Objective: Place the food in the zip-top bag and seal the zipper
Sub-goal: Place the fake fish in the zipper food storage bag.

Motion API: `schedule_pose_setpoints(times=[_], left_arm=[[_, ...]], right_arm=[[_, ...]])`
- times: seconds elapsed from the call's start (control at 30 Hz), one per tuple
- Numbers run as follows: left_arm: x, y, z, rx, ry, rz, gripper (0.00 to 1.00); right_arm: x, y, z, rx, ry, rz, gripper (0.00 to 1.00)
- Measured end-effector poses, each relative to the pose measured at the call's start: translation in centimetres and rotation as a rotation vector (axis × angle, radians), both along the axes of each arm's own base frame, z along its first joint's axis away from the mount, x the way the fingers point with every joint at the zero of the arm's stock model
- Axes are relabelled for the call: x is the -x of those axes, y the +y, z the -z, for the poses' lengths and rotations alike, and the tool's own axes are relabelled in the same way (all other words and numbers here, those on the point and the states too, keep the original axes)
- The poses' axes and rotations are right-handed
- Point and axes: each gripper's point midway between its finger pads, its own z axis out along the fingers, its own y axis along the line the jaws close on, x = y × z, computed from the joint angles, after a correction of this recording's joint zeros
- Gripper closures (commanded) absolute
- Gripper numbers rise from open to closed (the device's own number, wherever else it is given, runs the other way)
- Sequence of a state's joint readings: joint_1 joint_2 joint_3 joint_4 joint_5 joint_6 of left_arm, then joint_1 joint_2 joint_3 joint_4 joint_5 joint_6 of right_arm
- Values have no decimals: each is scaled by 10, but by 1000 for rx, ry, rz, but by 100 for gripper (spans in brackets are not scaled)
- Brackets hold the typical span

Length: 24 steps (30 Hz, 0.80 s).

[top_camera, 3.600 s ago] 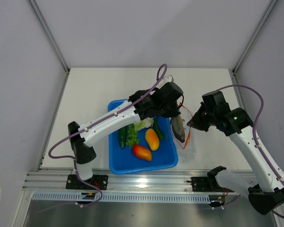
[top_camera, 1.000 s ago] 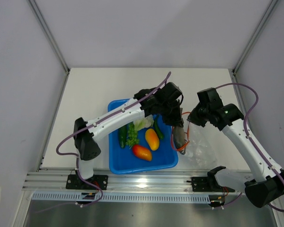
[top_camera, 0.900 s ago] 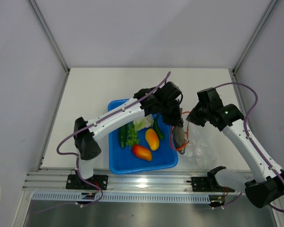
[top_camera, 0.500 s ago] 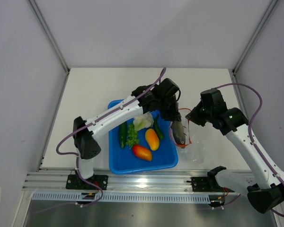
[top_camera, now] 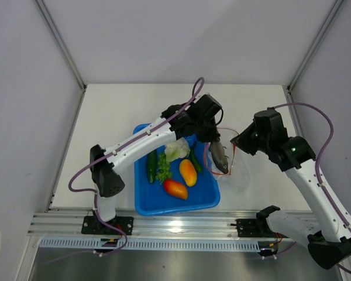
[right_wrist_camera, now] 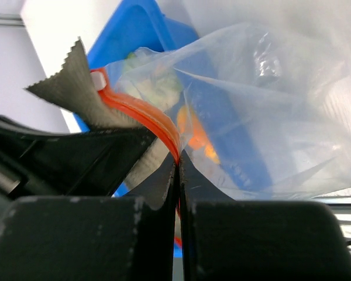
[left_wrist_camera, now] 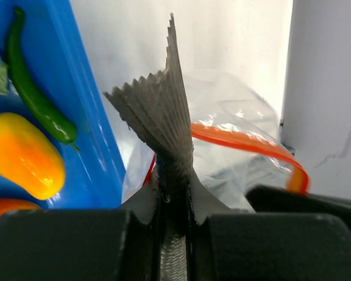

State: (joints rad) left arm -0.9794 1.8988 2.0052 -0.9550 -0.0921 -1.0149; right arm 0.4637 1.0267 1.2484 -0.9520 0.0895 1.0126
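My left gripper point(top_camera: 213, 142) is shut on the grey fish point(top_camera: 220, 158), which hangs over the open mouth of the zip-top bag point(top_camera: 237, 175); in the left wrist view the fish's tail point(left_wrist_camera: 158, 111) sticks up out of the fingers. My right gripper point(top_camera: 236, 142) is shut on the orange-red zipper point(right_wrist_camera: 141, 117) and holds the bag's mouth up. The zipper point(left_wrist_camera: 245, 143) loops around the fish. In the blue tray point(top_camera: 143, 205) lie cauliflower point(top_camera: 176, 150), orange-yellow fruit point(top_camera: 188, 172), red-orange fruit point(top_camera: 175, 188), dark green cucumber point(top_camera: 151, 166), a pepper point(top_camera: 196, 160) and a leafy bunch point(top_camera: 163, 167).
The blue tray sits left of the bag near the table's front edge. A metal rail point(top_camera: 181, 223) runs along the front. Grey walls point(top_camera: 23, 88) enclose the white table on three sides.
The left gripper with the fish has moved down a little, toward the bag's mouth. The right gripper has lifted the zipper edge and shifted back; the bag's mouth now rings the fish.
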Motion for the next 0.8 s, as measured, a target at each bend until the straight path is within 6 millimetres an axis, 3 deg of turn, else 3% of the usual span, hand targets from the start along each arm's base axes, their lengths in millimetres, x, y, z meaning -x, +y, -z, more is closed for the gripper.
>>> schedule_pose_setpoints(times=[0.2, 0.47, 0.8], left_arm=[[-14, 11, 0, -64, -86, -17, 90], [-30, 23, -4, -151, -207, -30, 94], [-29, 7, -17, -116, -292, -1, 92]], right_arm=[[2, 2, -22, -34, -47, -8, 100], [5, 8, -27, -72, -46, -34, 100], [10, 19, -33, -184, 1, -36, 100]])
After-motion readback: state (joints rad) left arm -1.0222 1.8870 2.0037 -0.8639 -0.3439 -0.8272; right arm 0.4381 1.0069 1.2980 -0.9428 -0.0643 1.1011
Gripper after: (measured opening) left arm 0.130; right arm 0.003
